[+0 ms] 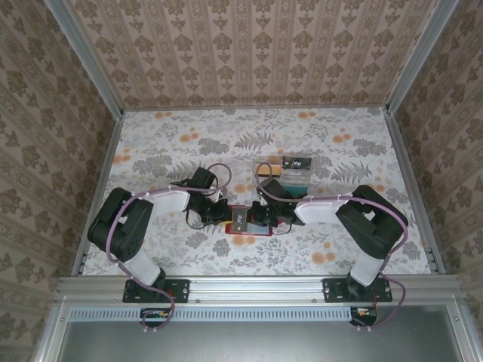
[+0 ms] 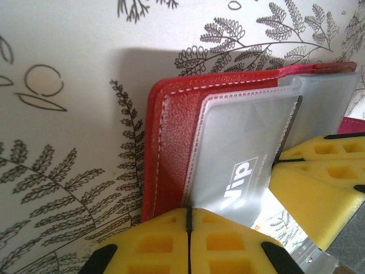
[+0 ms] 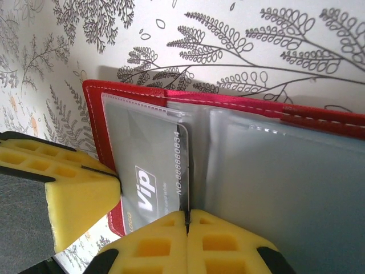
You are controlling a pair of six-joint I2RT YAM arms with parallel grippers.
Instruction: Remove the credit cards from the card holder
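Yellow ribbed left hand (image 2: 189,212) nearest the lens, pinched shut on a frosted clear sleeve (image 2: 219,111) of the red leather-like card holder (image 2: 171,137). Yellow right hand (image 3: 187,214) closed tight on the dark edge of a grey plastic card (image 3: 142,165) poking from that sleeve. White "Vip" printed on card, plus "NO:" and a digit row, mostly eights. Holder lying open on fern-printed bench (image 2: 68,51), between both arms.
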